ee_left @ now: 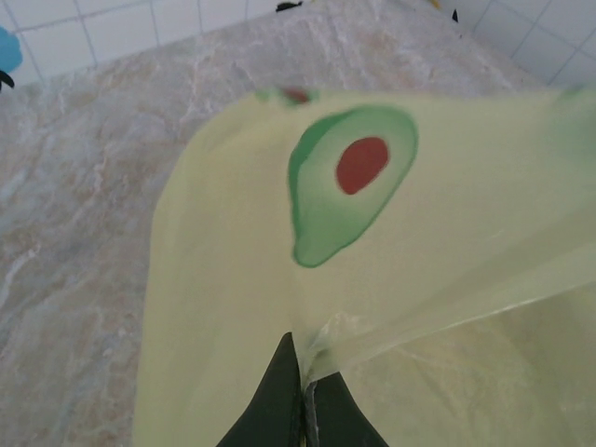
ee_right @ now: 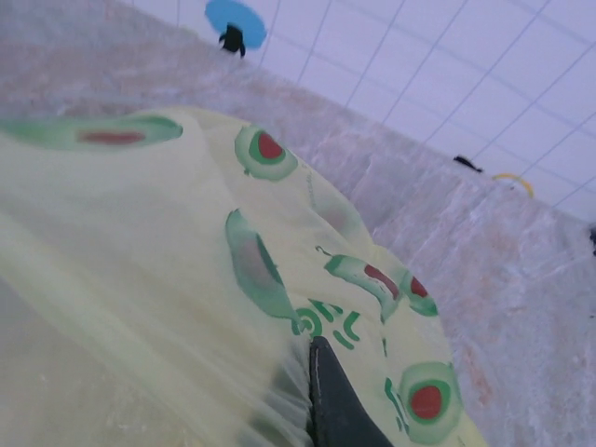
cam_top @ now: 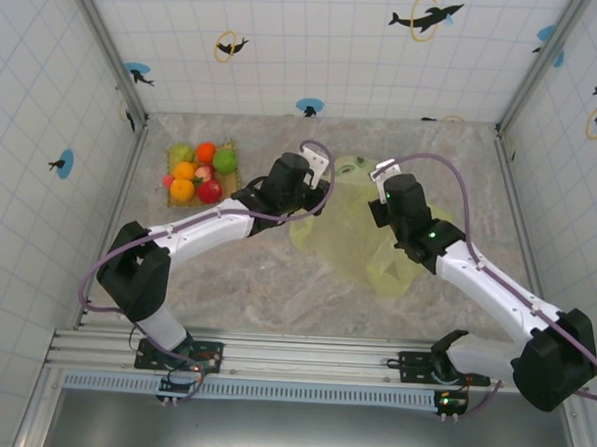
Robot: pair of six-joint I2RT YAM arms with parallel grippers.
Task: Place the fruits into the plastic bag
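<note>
Pinching the plastic bag (cam_top: 353, 236) at its left edge, the left fingers (ee_left: 279, 400) were clamped tight on the film. At the bag's right edge the right fingers (ee_right: 335, 400) were pressed together, film bunched in them. Left of the bag, well apart, the fruits (cam_top: 196, 173) sat piled on a mat (cam_top: 229, 184).

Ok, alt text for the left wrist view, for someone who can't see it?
The left end effector is shut on a fold of the yellow-green plastic bag, above the marbled table; a green-and-red avocado print faces the camera.
</note>
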